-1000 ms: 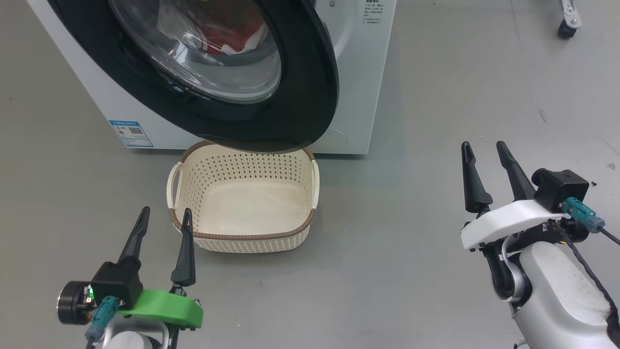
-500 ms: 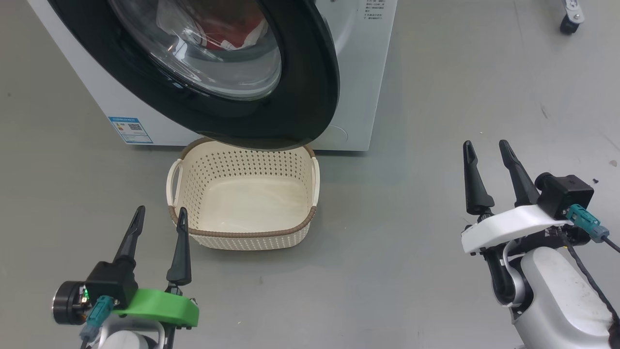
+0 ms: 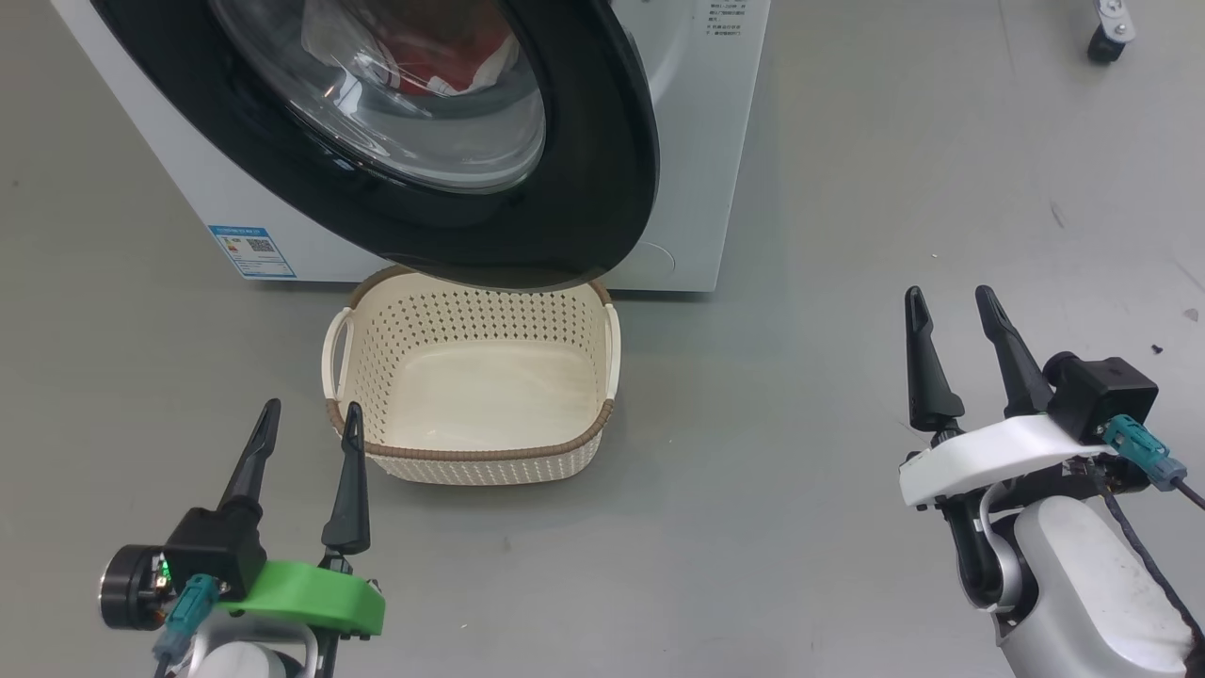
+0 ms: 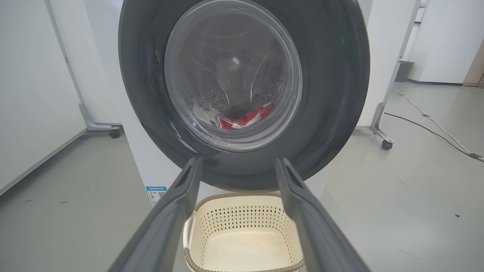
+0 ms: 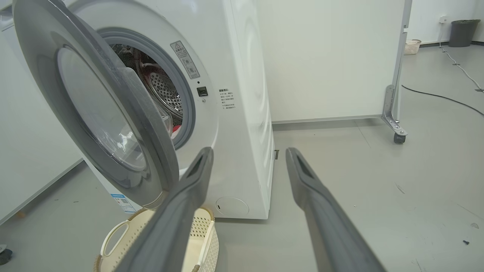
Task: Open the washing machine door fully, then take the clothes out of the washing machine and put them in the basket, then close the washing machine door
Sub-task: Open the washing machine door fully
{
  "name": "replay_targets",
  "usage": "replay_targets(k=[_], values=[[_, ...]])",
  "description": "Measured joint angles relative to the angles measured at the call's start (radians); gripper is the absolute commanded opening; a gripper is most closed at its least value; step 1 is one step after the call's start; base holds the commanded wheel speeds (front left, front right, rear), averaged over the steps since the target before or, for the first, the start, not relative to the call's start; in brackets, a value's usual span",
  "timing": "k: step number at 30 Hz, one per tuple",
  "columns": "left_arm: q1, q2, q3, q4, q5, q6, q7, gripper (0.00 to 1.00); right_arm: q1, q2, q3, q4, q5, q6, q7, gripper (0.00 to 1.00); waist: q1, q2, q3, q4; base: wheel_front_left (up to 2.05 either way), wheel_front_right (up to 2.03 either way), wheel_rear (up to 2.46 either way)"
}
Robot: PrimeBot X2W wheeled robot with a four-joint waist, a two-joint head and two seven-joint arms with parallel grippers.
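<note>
The white washing machine (image 3: pixel 706 141) stands ahead. The washing machine door (image 3: pixel 602 188), black-rimmed with a glass bowl, is ajar, swung partway out over the basket (image 3: pixel 471 454). In the right wrist view the door (image 5: pixel 49 68) leaves a gap to the drum. Red and white clothes (image 3: pixel 442 56) lie inside, behind the glass (image 4: pixel 245 117). The cream basket is empty on the floor. My left gripper (image 3: pixel 313 407) is open just left of the basket's near corner. My right gripper (image 3: pixel 947 294) is open over bare floor, far right of the machine.
A blue label sticker (image 3: pixel 252 250) marks the machine's lower front. A white partition on casters (image 5: pixel 395 132) stands right of the machine, with a cable (image 5: pixel 442 98) across the floor behind it. Grey floor stretches between basket and right gripper.
My right gripper has drawn back a little toward me, still open. The left gripper sits slightly further left. Door, basket and clothes have not moved.
</note>
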Motion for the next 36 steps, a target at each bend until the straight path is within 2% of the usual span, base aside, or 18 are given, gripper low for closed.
replay_targets(k=[28,29,30,31,32,36], values=[[0.0,-0.001,0.002,0.005,0.012,-0.009,0.0,1.0,0.038,0.012,-0.021,-0.015,-0.024,0.0,0.0,1.0,0.0001,0.0,-0.008,0.006,0.0,0.0,0.0],[0.0,-0.001,0.002,0.005,0.012,-0.009,0.0,1.0,0.038,0.013,-0.022,-0.016,-0.024,0.001,0.0,0.94,0.0,0.0,-0.008,0.007,0.0,0.0,0.0],[0.0,-0.001,0.002,0.005,0.012,-0.009,0.0,1.0,0.038,0.013,-0.023,-0.016,-0.024,0.002,0.0,0.14,0.0,0.0,-0.008,0.007,0.0,0.0,0.0],[0.0,-0.001,0.001,0.005,0.012,-0.009,0.0,1.0,0.038,0.014,-0.023,-0.016,-0.024,0.005,0.0,0.14,0.0,0.0,-0.008,0.008,0.0,0.0,0.0],[0.0,-0.001,0.001,0.006,0.012,-0.01,0.0,1.0,0.038,0.016,-0.023,-0.016,-0.024,0.01,0.0,0.0,0.0001,0.0,-0.009,0.009,0.0,0.0,0.0],[0.0,-0.001,0.0,0.007,0.012,-0.01,0.0,1.0,0.038,0.016,-0.023,-0.016,-0.024,0.01,0.0,0.0,0.0,0.0,-0.008,0.013,0.0,0.0,0.0]])
